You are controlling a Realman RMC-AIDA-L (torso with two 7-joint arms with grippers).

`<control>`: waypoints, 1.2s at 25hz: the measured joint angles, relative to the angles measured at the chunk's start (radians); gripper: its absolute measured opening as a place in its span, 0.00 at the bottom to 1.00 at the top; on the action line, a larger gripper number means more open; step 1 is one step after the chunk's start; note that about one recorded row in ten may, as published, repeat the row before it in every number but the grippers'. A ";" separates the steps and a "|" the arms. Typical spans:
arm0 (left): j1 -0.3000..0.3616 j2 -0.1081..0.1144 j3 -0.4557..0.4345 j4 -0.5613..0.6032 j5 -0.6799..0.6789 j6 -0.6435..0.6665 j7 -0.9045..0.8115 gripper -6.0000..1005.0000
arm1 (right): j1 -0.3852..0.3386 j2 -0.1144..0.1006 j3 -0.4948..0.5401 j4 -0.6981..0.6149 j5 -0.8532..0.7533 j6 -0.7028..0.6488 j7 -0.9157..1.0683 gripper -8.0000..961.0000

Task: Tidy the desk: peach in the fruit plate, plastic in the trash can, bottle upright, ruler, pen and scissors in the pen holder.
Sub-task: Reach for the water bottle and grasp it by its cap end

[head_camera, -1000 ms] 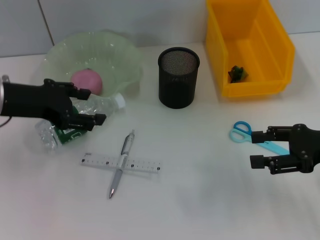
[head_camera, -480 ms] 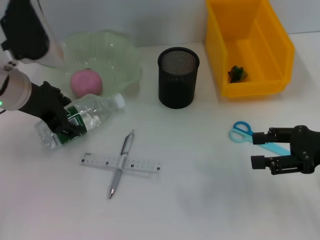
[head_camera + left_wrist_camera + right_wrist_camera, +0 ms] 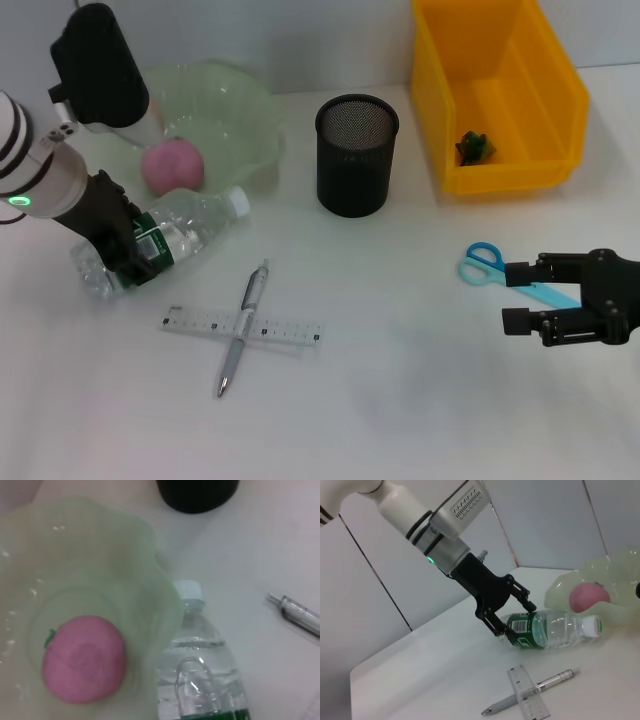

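Head view, left gripper: I saw its fingers clenched around the green label of the bottle.
Bottle: it lay on its side on the table, white cap toward the fruit plate.
Peach: it sat inside the plate.
Ruler and pen: crossed, the pen on top.
Pen holder: upright, near the yellow bin.
Scissors: flat, just beside the right gripper.
Right gripper: released, holding nothing.
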 joint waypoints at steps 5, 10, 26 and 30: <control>-0.019 -0.001 0.007 -0.027 0.005 -0.005 0.000 0.78 | 0.002 -0.001 0.000 -0.001 0.000 0.000 0.003 0.84; -0.029 -0.002 0.008 -0.029 0.002 0.033 0.000 0.78 | 0.003 -0.003 0.006 -0.001 0.000 0.000 0.004 0.84; -0.049 -0.007 0.031 -0.022 -0.215 -0.011 -0.031 0.78 | 0.001 -0.006 0.011 -0.001 -0.001 0.003 0.003 0.84; -0.084 -0.009 0.079 -0.113 -0.228 -0.118 -0.065 0.78 | 0.000 -0.007 0.011 -0.001 -0.001 0.003 0.003 0.84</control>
